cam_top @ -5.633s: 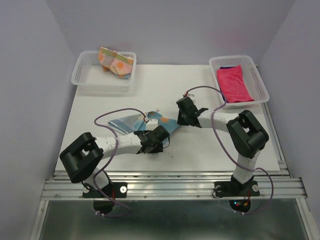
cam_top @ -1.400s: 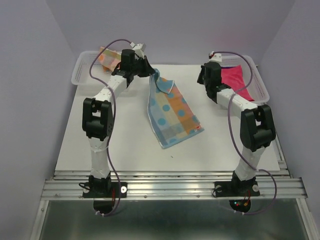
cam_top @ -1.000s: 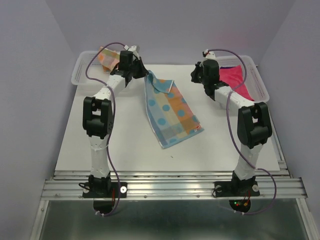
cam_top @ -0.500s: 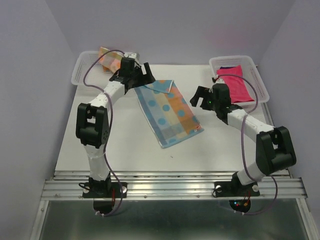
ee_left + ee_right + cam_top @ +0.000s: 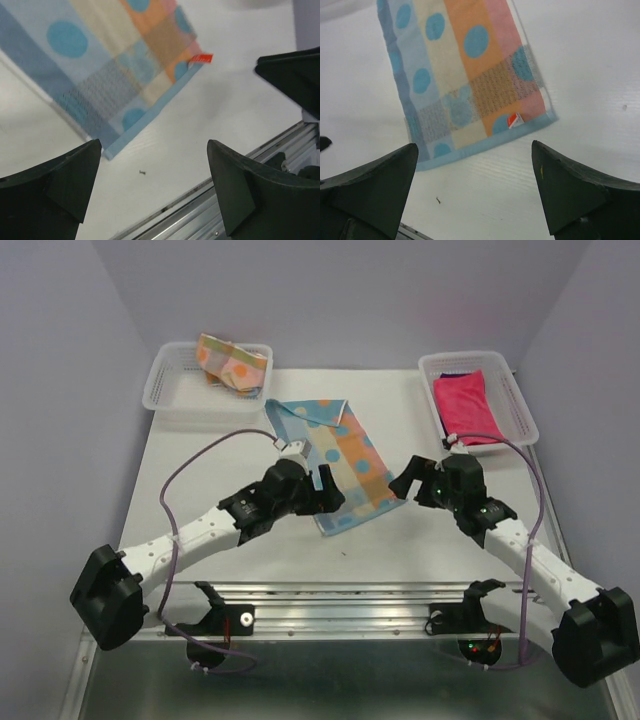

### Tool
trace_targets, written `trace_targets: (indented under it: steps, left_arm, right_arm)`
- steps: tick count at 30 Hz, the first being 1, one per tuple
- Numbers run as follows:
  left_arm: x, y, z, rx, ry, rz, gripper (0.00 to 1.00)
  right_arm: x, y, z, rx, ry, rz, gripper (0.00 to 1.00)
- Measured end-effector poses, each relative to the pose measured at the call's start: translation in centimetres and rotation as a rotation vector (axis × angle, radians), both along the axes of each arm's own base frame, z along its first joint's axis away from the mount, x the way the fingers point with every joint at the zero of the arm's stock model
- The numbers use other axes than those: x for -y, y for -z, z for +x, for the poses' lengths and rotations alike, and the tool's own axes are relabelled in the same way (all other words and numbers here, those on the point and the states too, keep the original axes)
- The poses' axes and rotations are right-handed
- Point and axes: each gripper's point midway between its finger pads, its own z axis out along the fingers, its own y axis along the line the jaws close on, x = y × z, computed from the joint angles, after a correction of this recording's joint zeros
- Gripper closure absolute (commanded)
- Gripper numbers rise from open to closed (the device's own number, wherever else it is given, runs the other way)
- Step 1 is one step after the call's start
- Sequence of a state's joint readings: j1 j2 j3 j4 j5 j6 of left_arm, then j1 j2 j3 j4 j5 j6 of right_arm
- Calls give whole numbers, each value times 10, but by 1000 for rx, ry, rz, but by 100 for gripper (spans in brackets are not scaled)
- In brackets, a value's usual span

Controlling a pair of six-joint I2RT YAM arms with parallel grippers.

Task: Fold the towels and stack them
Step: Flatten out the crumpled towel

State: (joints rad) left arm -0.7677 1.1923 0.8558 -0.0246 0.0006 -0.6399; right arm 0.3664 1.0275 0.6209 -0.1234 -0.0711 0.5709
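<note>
Both arms have drawn back from the far end of the light-blue patterned towel (image 5: pixel 340 445) since a moment ago, when they stood up by its top edge. They now reach in toward its near end, and both claws have opened wide.

The towel lies flat and spread out on the white table (image 5: pixel 200 470), set at a slant, with nothing holding it. A small red tag (image 5: pixel 514 120) sits at its near right corner.

The left gripper (image 5: pixel 322 490) hangs over the towel's near left edge with its jaws apart and empty. In its wrist view the towel (image 5: pixel 115 70) lies ahead of the open fingers (image 5: pixel 75 175), its near corner just by the left one.

The right gripper (image 5: pixel 410 478) sits just beside the tag corner, off the cloth, also spread wide and empty. From its wrist camera the towel (image 5: pixel 465 75) fills the space ahead between the fingers (image 5: pixel 570 190).

Right beside the towel's far left corner stands a white mesh basket (image 5: pixel 170 400) holding an orange-yellow-pink towel (image 5: pixel 232 360). Off to the towel's far right a second basket (image 5: pixel 520 410) holds a folded pink towel (image 5: pixel 468 405), with a dark purple one (image 5: pixel 455 375) showing under its far end.
</note>
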Motion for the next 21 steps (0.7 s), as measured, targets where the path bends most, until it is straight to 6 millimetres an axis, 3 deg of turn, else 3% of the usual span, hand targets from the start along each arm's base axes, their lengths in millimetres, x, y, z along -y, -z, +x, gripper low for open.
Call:
trace_targets:
  steps: [4, 6, 15, 21]
  left_arm:
    - [-13, 82, -51, -195, -29, 109, 1]
    - [-20, 108, -65, -267, -53, 156, 3]
    - [-20, 147, -54, -350, -156, 259, 33]
    - [-11, 162, -43, -374, -172, 311, 50]
  right_arm:
    - [15, 13, -14, -45, 51, -39, 0]
    - [21, 18, -14, -59, 79, -60, 0]
    - [32, 57, -13, -177, 124, -151, 0]
    - [35, 64, -11, -188, 139, -173, 0]
